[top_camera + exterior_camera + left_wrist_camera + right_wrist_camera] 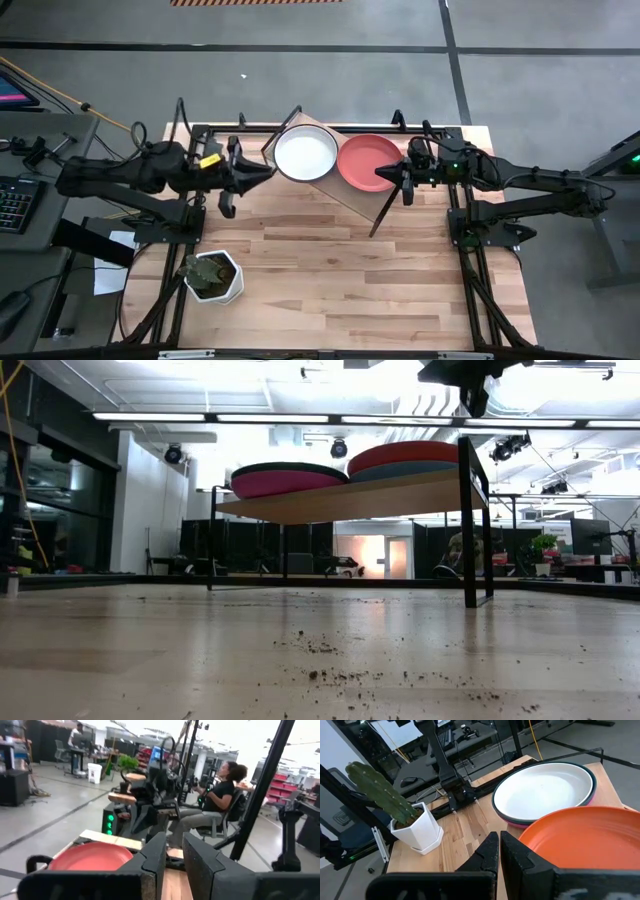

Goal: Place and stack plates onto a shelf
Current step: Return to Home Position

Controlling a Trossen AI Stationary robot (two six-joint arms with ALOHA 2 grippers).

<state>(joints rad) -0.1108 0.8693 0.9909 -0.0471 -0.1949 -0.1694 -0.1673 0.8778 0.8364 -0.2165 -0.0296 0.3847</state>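
The shelf [343, 196] stands slantwise at the table's far middle and bears two stacks of plates. The left stack has the white plate [305, 153] on top, over a dark green rim and the magenta plate [285, 482]. The right stack has the coral red plate [368, 162] on top, over a bluish plate [410, 470]. My left gripper [264, 172] hovers just left of the white plate, its fingers [150, 865] a narrow gap apart, empty. My right gripper [392, 178] hovers at the coral plate's near right rim, shut and empty.
A white hexagonal pot with a cactus [213, 277] stands near the table's near left corner and also shows in the right wrist view [417, 827]. The shelf's black legs [468, 525] stand on the tabletop. People sit beyond the table [220, 795].
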